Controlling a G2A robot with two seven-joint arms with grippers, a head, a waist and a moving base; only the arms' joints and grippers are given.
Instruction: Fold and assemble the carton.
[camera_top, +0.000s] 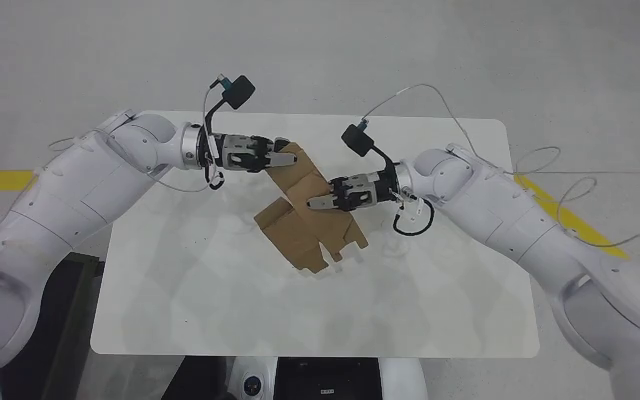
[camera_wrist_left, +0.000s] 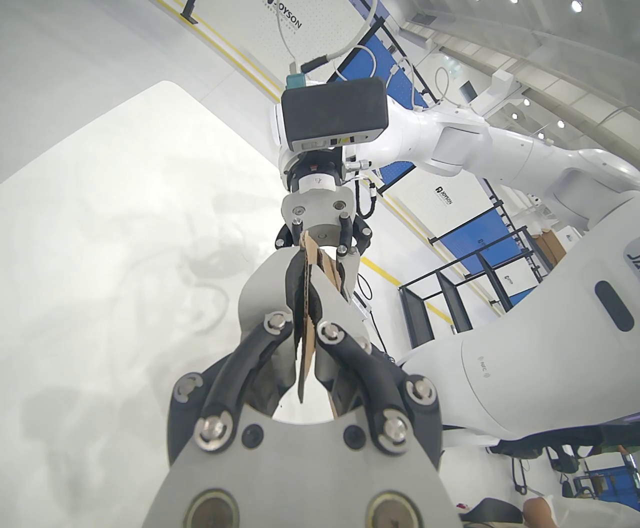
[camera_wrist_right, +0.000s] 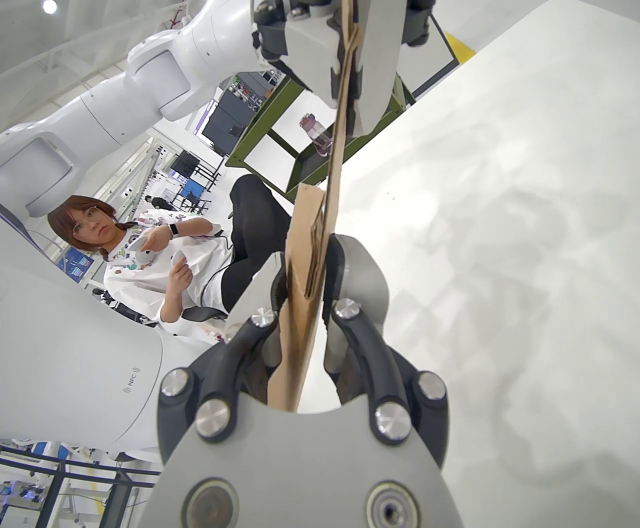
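Observation:
A flat brown cardboard carton (camera_top: 308, 215) is held above the middle of the white table (camera_top: 200, 290), with its flaps hanging toward the front. My left gripper (camera_top: 296, 157) is shut on its far upper corner. My right gripper (camera_top: 312, 203) is closing on its right-hand edge. In the left wrist view the carton (camera_wrist_left: 305, 320) runs edge-on between my left gripper (camera_wrist_left: 302, 280) fingers, and the right gripper (camera_wrist_left: 327, 245) is closing on the same sheet farther off. In the right wrist view the carton (camera_wrist_right: 300, 290) sits edge-on in my right gripper (camera_wrist_right: 305, 265), with the left gripper (camera_wrist_right: 347, 75) beyond.
The white table has rounded corners and bare surface on all sides of the carton. Loose cables (camera_top: 450, 110) from the right arm trail over the table's far right part. Grey floor with a yellow line (camera_top: 560, 205) surrounds the table.

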